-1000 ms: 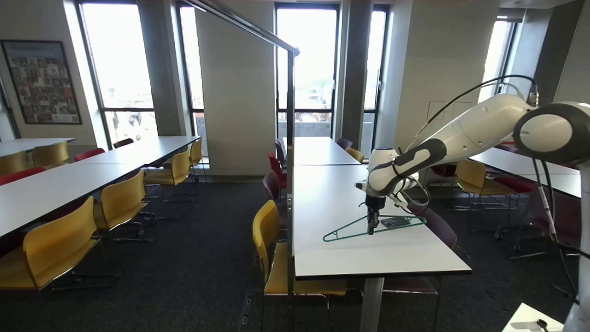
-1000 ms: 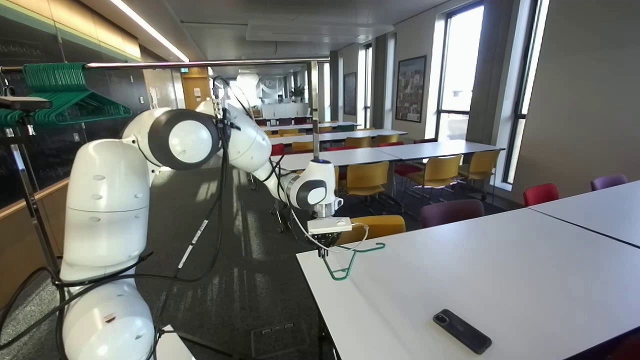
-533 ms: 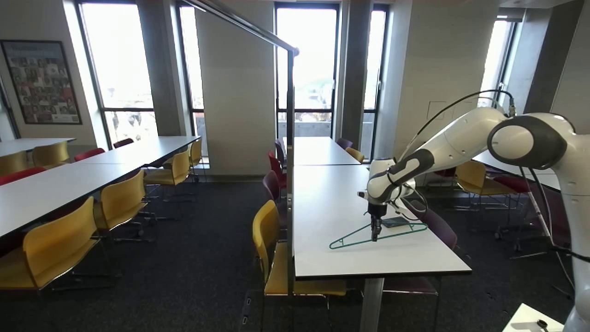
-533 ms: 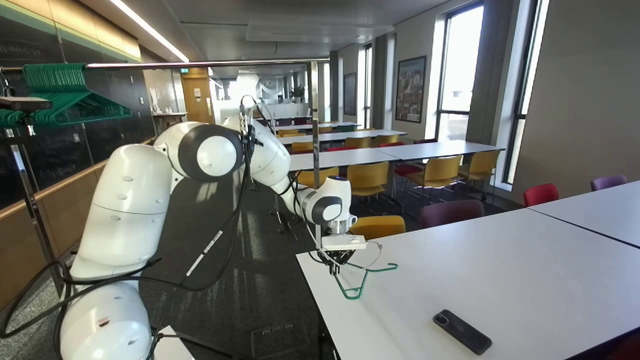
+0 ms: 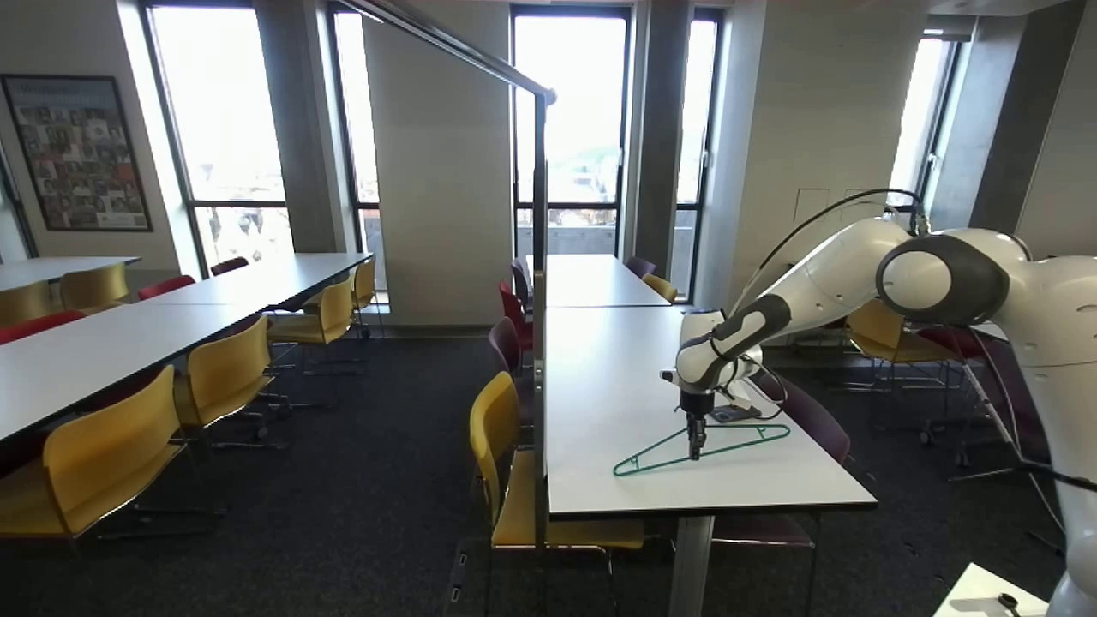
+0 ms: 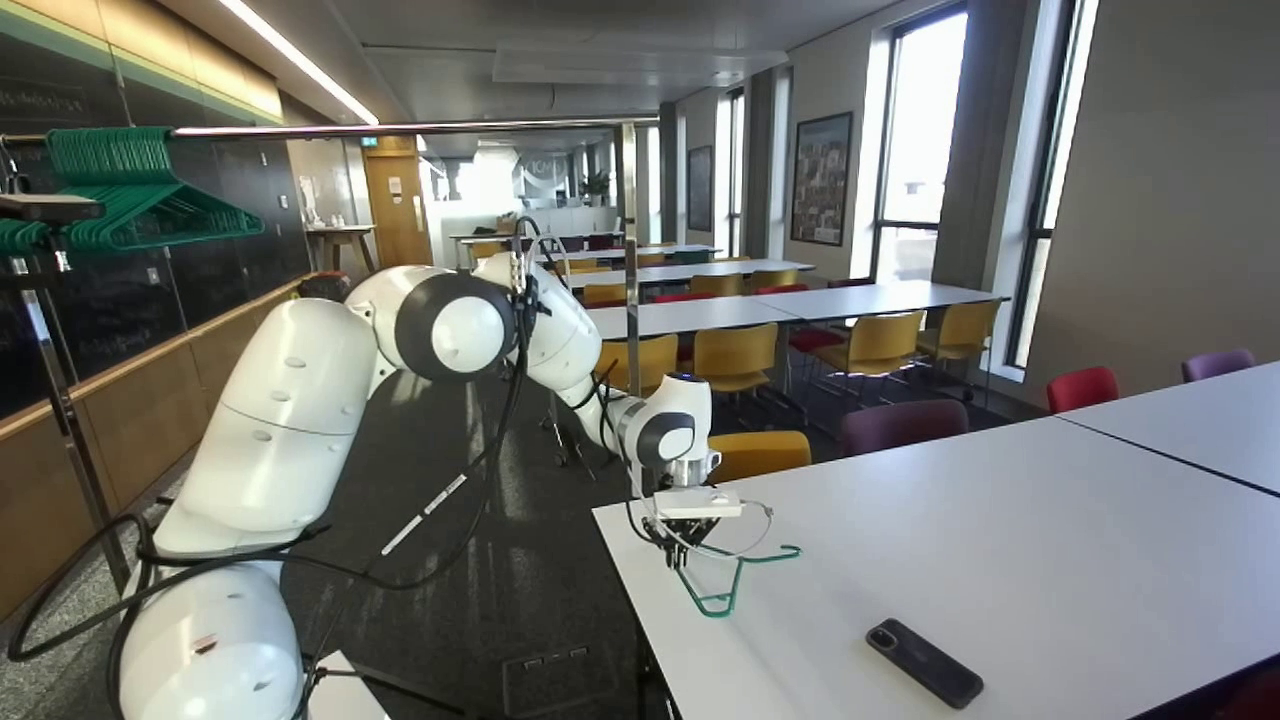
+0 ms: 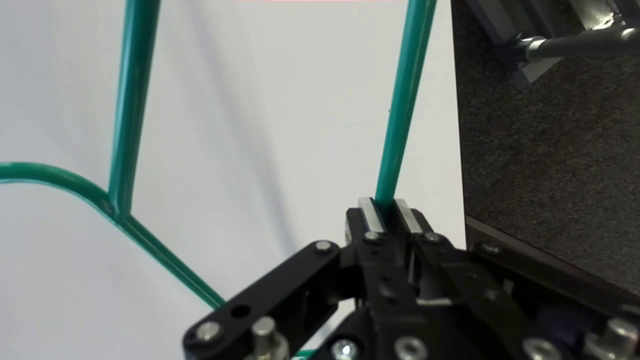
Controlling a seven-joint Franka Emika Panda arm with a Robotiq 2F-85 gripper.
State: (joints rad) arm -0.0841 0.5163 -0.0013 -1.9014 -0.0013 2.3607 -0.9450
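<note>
Tall windows [image 5: 571, 111] stand beyond a white desk [image 5: 617, 488], and near the desk's end edge the jaws are clamped on the long straight bar of 1 green coat hanger [image 7: 403, 100], close to that bar's middle. The hanger runs roughly parallel to the end edge; in the wrist view a soft shadow [image 7: 250, 135] falls apart from it on the desk, so it is probably held just above the surface. Judged by that, the grasp looks complete and the hanger already up, while release is not yet done. More green hangers [image 6: 140, 195] hang together on a metal rail [image 6: 420, 126], well apart from the hanger in the jaws. A dark smartphone [image 6: 925, 662] lies on the same desk, farther from the end edge and nearer to a long edge, apart from the hanger.
</note>
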